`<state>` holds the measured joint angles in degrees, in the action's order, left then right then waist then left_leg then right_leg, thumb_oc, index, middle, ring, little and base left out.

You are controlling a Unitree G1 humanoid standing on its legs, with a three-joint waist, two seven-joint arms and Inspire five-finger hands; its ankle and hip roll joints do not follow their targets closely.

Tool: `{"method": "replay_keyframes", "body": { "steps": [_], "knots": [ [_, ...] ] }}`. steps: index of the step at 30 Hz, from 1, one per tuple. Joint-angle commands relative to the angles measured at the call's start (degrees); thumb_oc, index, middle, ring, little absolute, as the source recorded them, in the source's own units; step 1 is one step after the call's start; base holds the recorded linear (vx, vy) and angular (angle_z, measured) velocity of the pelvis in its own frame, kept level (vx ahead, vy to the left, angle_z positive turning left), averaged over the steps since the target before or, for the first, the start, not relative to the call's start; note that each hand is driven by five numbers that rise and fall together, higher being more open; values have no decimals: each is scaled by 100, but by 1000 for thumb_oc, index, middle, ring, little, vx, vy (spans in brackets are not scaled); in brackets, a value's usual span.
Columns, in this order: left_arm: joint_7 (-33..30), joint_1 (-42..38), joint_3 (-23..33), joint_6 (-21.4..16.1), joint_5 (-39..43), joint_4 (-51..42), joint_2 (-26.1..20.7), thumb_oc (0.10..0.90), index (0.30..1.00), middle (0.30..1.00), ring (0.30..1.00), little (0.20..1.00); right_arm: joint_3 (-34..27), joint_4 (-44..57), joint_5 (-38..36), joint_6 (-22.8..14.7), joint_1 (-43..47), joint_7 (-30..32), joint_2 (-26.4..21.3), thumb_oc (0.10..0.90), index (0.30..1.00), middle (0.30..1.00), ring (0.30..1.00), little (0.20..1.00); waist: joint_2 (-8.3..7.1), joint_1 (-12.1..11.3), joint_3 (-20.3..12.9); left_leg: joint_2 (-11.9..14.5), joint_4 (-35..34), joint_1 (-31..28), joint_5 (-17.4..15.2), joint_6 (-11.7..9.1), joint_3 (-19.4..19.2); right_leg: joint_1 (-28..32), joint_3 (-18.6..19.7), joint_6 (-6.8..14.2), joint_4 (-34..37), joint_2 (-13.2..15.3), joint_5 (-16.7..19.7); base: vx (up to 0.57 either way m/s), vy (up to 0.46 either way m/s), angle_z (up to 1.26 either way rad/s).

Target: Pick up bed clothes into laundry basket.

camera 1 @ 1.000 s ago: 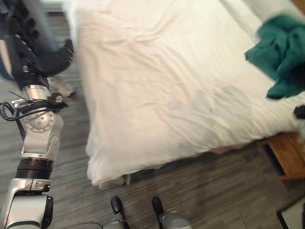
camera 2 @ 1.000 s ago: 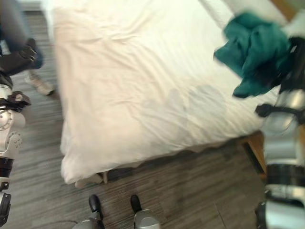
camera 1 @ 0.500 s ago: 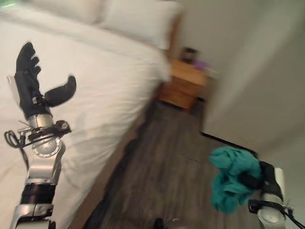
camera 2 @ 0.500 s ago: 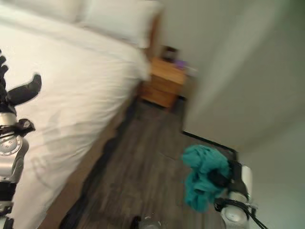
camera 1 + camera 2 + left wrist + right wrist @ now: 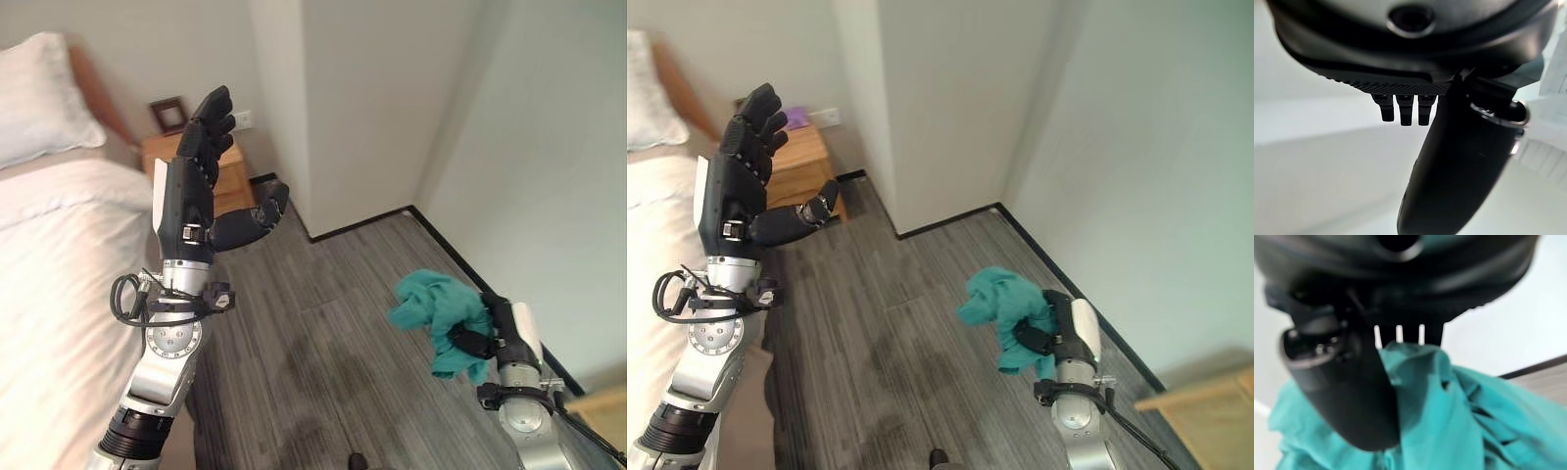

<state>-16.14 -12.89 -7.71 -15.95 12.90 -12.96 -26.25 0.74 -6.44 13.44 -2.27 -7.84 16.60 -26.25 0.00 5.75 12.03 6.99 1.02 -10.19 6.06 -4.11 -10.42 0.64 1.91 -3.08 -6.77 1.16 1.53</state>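
Clearly the right hand (image 5: 498, 333) is closed around a bunched teal garment (image 5: 438, 305), with its fingers curled into the cloth; in the right wrist view the thumb (image 5: 1347, 382) lies across the teal folds (image 5: 1449, 416). The garment hangs in the air above the grey wood-pattern floor (image 5: 323, 343), near the corner where two pale walls meet, and it touches nothing else. Most of the cloth hangs loose outside the grip, so I judge that it could slip out if the arm swings fast, or a trailing fold could catch on the way. I see no laundry basket in these views, so the cloth may be let go in a wrong place if the robot does not find the basket first. The left hand (image 5: 201, 166) is raised with the fingers straight and the thumb spread out, and it holds nothing. Beside this arm, the white bed (image 5: 49, 255) with a pillow (image 5: 39, 98) fills the near left side. A wooden nightstand (image 5: 230, 176) with a small picture frame (image 5: 168, 114) stands at the head end of the bed, against the far wall.
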Motion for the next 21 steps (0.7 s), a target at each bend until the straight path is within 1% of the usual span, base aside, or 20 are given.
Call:
{"method": "replay_keyframes", "body": {
  "steps": [1, 2, 3, 4, 6, 7, 8, 9, 10, 11, 12, 13, 14, 15, 16, 17, 18, 19, 20, 21],
  "knots": [
    [26, -514, -141, -344, -146, 73, 272, 800, 900, 900, 900, 900, -259, 898, 343, -646, 205, 338, -707, 400, 300, 300, 300, 300, 19, 119, -394, 477, 1532, 811, -181, -84, 1142, 407, -76, 662, 647, 356, -649, 29, 27, -202],
    [12, -564, -239, -308, -141, 119, 308, 800, 900, 900, 900, 900, -204, 940, 366, -639, 198, 312, -745, 400, 300, 300, 300, 300, 15, 126, -385, 417, 1487, 853, -123, -78, 1389, 358, 140, 666, 643, 299, -599, 59, 48, -173],
    [-13, -595, -358, -276, -121, 185, 382, 800, 900, 900, 900, 900, -144, 958, 390, -657, 178, 297, -777, 400, 300, 300, 300, 300, 29, 118, -377, 294, 1446, 888, -179, -86, 1737, 351, 373, 672, 628, 246, -604, 99, 80, -106],
    [-24, -640, -466, -245, -74, 232, 438, 800, 900, 900, 900, 900, -75, 971, 431, -655, 209, 301, -843, 400, 300, 300, 300, 300, 50, 95, -352, 130, 1382, 918, -272, -108, 2169, 364, 623, 679, 617, 178, -625, 149, 107, -114],
    [-38, -697, -658, -185, -112, 362, 506, 800, 900, 900, 900, 900, 127, 896, 508, -623, 355, 263, -928, 400, 300, 300, 300, 300, 81, -27, -324, -297, 1070, 976, -536, -123, 3125, 303, 1150, 679, 547, 14, -645, 142, 97, -124],
    [7, -686, -721, -165, -120, 424, 533, 800, 900, 900, 900, 900, 249, 853, 576, -606, 468, 205, -987, 400, 300, 300, 300, 300, 104, -104, -333, -530, 866, 944, -786, -82, 3503, 263, 1422, 679, 527, -90, -681, 100, 91, -104],
    [33, -619, -816, -131, -151, 473, 567, 800, 900, 900, 900, 900, 332, 855, 654, -606, 570, 186, -1064, 400, 300, 300, 300, 300, 145, -137, -296, -717, 710, 980, -906, -34, 3713, 210, 1566, 697, 482, -156, -689, 62, 118, -202],
    [82, -645, -874, -125, -221, 506, 564, 800, 900, 900, 900, 900, 316, 852, 739, -598, 555, 164, -1113, 400, 300, 300, 300, 300, 164, -148, -286, -666, 594, 925, -1018, -46, 3481, 167, 1625, 734, 434, -164, -728, 12, 91, -235],
    [81, -647, -877, -126, -221, 507, 566, 800, 900, 900, 900, 900, 313, 854, 739, -598, 553, 164, -1113, 400, 300, 300, 300, 300, 166, -164, -285, -661, 589, 918, -1018, -45, 3468, 165, 1638, 734, 430, -168, -728, 22, 210, -249],
    [-8, -589, -908, -38, -482, 662, 568, 800, 900, 900, 900, 900, 423, 833, 818, -530, 699, 168, -1174, 400, 300, 300, 300, 300, 192, -155, -237, -692, 535, 861, -1157, 85, 3321, 5, 1972, 812, 308, -159, -708, 23, 245, -147],
    [-14, -602, -962, 0, -616, 835, 598, 800, 900, 900, 900, 900, 330, 908, 897, -532, 700, 150, -1243, 400, 300, 300, 300, 300, 199, -130, -183, -710, 438, 801, -1178, 135, 3122, -41, 2087, 869, 249, -153, -673, 3, 302, -96],
    [-8, -599, -1013, 9, -674, 968, 591, 800, 900, 900, 900, 900, 274, 951, 925, -551, 721, 187, -1270, 400, 300, 300, 300, 300, 183, -120, -153, -682, 362, 815, -1131, 143, 2910, -113, 2101, 898, 268, -111, -631, -76, 261, -147],
    [-62, -532, -1095, 96, -771, 1206, 600, 800, 900, 900, 900, 900, 253, 1096, 963, -549, 835, 225, -1332, 400, 300, 300, 300, 300, 163, -38, -102, -651, 111, 757, -1123, 218, 2601, -267, 2177, 1021, 354, -55, -484, -79, 176, -122],
    [-64, -535, -1092, 92, -773, 1214, 601, 800, 900, 900, 900, 900, 255, 1105, 964, -542, 834, 222, -1332, 400, 300, 300, 300, 300, 163, -61, -113, -645, 81, 749, -1110, 222, 2571, -276, 2205, 1027, 369, -56, -470, -93, 169, -129],
    [-51, -510, -1118, 115, -806, 1287, 585, 800, 900, 900, 900, 900, 245, 1184, 993, -533, 891, 205, -1339, 400, 300, 300, 300, 300, 164, -50, -87, -608, -76, 701, -1098, 259, 2343, -380, 2164, 1080, 432, -36, -385, -102, 88, -60],
    [-28, -510, -1165, 127, -782, 1365, 571, 800, 900, 900, 900, 900, 239, 1197, 1068, -510, 979, 247, -1342, 400, 300, 300, 300, 300, 163, -80, -22, -559, -189, 696, -1096, 280, 2076, -570, 1872, 1129, 454, 46, -265, -295, 139, -99],
    [10, -572, -1229, 134, -702, 1381, 524, 800, 900, 900, 900, 900, 183, 1236, 1210, -437, 1051, 341, -1324, 400, 300, 300, 300, 300, 221, -145, 94, -412, -307, 805, -1040, 269, 1572, -890, 455, 1162, 227, 357, -334, -324, 115, -135],
    [39, -583, -1214, 133, -684, 1370, 494, 800, 900, 900, 900, 900, 133, 1234, 1274, -413, 1046, 370, -1303, 400, 300, 300, 300, 300, 258, -152, 109, -365, -341, 875, -995, 260, 1369, -883, -171, 1132, 47, 451, -504, -223, 80, -173],
    [40, -582, -1215, 133, -683, 1372, 493, 800, 900, 900, 900, 900, 133, 1236, 1275, -412, 1043, 368, -1301, 400, 300, 300, 300, 300, 266, -134, 87, -359, -358, 865, -1025, 262, 1391, -875, -193, 1136, 38, 451, -557, -102, 68, -151],
    [55, -578, -1177, 135, -663, 1334, 449, 800, 900, 900, 900, 900, 117, 1243, 1353, -398, 1059, 380, -1254, 400, 300, 300, 300, 300, 266, -160, 117, -320, -358, 938, -957, 261, 1110, -887, -676, 1094, -262, 525, -699, -80, 108, -99]
  ]
}}
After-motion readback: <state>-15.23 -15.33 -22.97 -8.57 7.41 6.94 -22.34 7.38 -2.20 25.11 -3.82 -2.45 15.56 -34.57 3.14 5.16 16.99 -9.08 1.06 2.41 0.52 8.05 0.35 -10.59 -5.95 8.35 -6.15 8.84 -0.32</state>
